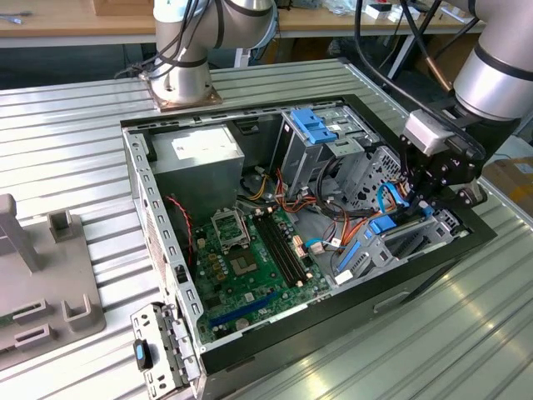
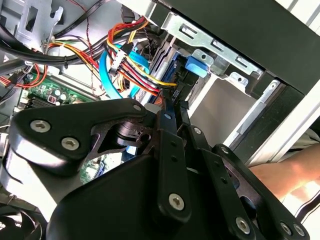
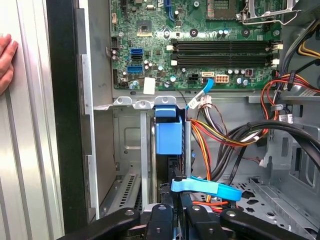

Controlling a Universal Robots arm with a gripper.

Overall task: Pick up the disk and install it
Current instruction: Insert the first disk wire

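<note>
The gripper (image 3: 178, 192) hangs low inside the computer case (image 1: 466, 242) with its jaws drawn together on the disk's carrier, their tips just at the drive bay (image 3: 130, 150) - a holding stance, I judge. The disk (image 3: 168, 134) stands edge-on in that bay, blue carrier outward; beyond the bay lies the motherboard (image 3: 200, 40).

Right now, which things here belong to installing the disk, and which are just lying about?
Job: disk, inside the case; end effector gripping its carrier.
Lying about: motherboard; power supply; blue cable; hand beside the case.
</note>
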